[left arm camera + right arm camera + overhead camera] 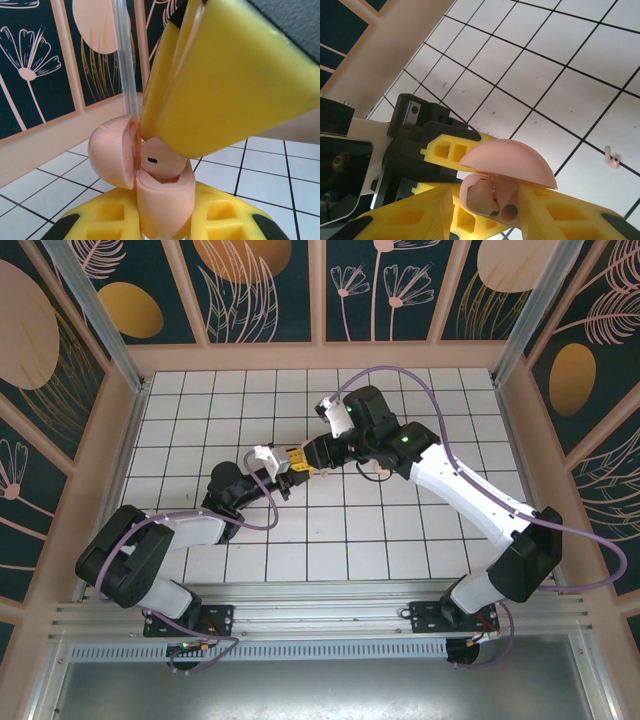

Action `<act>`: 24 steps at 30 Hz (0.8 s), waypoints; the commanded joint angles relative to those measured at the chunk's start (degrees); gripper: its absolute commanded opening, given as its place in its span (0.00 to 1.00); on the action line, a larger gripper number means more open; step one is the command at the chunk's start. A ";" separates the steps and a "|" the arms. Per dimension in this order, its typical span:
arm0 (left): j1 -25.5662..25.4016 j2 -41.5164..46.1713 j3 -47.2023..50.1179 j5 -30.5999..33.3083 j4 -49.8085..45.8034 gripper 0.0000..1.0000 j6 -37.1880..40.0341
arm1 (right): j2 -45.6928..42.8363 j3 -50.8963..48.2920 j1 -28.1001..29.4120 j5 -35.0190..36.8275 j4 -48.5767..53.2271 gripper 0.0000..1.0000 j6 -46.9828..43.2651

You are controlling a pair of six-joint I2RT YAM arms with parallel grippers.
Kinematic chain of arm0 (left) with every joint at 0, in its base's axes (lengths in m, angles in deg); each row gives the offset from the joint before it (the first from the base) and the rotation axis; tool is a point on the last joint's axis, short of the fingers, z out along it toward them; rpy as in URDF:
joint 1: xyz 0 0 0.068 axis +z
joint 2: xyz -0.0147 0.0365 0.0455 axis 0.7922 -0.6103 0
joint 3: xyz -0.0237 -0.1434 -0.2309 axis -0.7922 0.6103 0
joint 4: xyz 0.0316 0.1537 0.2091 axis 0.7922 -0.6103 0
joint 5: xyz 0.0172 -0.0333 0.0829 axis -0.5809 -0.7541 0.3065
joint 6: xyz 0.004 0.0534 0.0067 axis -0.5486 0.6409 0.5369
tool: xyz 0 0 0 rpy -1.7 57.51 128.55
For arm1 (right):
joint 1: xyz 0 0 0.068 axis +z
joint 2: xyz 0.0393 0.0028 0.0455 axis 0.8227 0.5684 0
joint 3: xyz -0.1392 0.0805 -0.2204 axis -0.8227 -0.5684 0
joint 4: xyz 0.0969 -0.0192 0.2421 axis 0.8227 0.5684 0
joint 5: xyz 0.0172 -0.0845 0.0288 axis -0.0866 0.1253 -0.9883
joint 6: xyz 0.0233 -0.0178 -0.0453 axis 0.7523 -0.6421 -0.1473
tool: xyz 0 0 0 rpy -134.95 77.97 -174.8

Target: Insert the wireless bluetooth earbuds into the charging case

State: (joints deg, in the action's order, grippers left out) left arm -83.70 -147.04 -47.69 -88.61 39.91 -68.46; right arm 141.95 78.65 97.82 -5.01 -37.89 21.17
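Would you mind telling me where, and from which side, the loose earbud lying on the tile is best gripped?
Probably by its rounded head, from straight above. The earbud lies flat on the table with bare tile all round, leaving room on either side. Closing on the rounded head should leave the stem free to enter the charging case.
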 commanded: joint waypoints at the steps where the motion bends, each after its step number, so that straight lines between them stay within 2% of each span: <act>1: -0.37 1.51 -1.46 0.05 1.10 0.07 0.82 | 0.44 2.14 0.87 1.71 2.06 0.39 -1.37; 5: -0.36 1.47 -1.29 0.24 1.19 0.07 0.75 | 0.99 2.14 1.38 1.47 2.23 0.38 -1.48; 16: -0.38 1.64 -0.98 1.02 1.11 0.07 0.84 | 1.08 2.36 2.18 2.94 2.71 0.20 -1.64; 24: -0.36 0.85 -0.25 3.08 1.10 0.07 1.72 | -2.66 -0.78 2.19 3.26 -3.37 0.18 1.09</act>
State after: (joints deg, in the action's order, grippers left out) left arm -83.70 -146.98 -47.69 -87.06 39.03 -67.80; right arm 142.23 78.98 99.26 -1.76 -37.82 20.43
